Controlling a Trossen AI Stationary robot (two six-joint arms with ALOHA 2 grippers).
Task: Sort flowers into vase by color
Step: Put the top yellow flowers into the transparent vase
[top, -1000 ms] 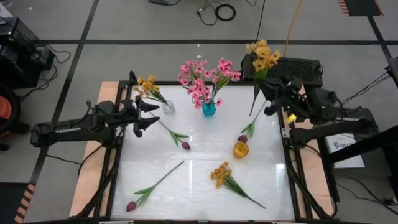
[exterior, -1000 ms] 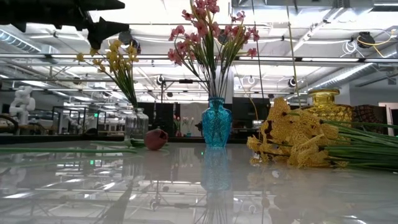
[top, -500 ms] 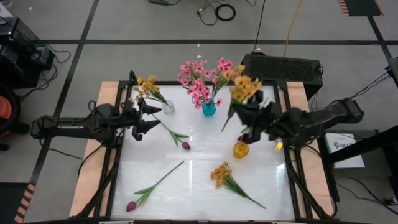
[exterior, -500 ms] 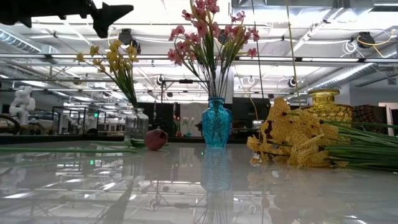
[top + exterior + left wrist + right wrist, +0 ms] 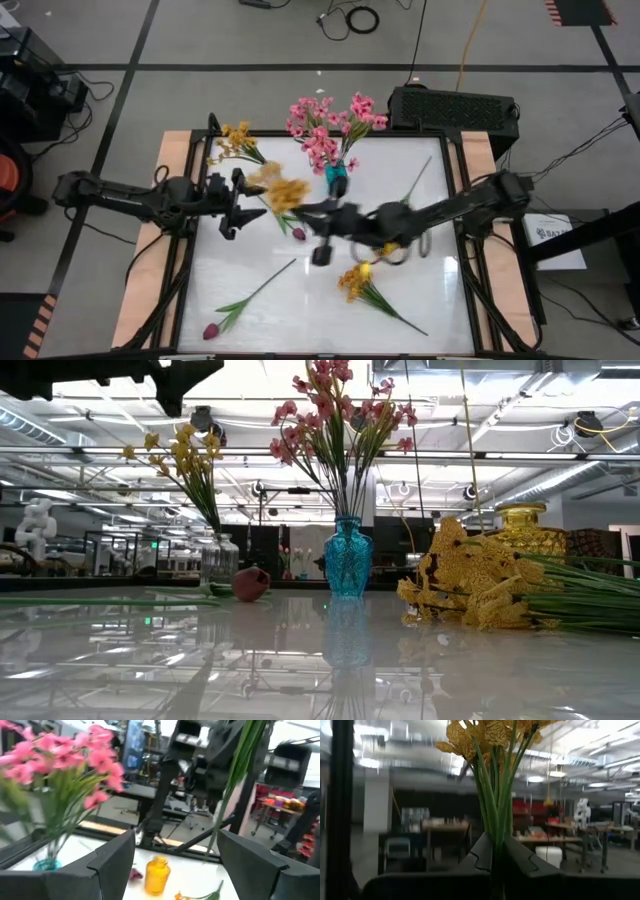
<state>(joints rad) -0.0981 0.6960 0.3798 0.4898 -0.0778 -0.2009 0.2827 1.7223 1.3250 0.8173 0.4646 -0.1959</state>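
Gripping yellow spray (image 5: 490,740), right gripper (image 5: 495,857) fingers clamped

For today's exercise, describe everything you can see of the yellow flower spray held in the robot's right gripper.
The yellow-orange artificial flower spray has crinkled, fabric-like blossoms topping several thin green plastic-looking stems. The right gripper is shut on those stems, holding the spray off the glossy white table. From above, its blurred blossoms hang beside the open left gripper, near the turquoise glass vase of pink flowers.

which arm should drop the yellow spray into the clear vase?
Left. The right gripper is shut on the yellow spray and reaches toward the left arm. The left gripper waits beside it, jaws open and empty.
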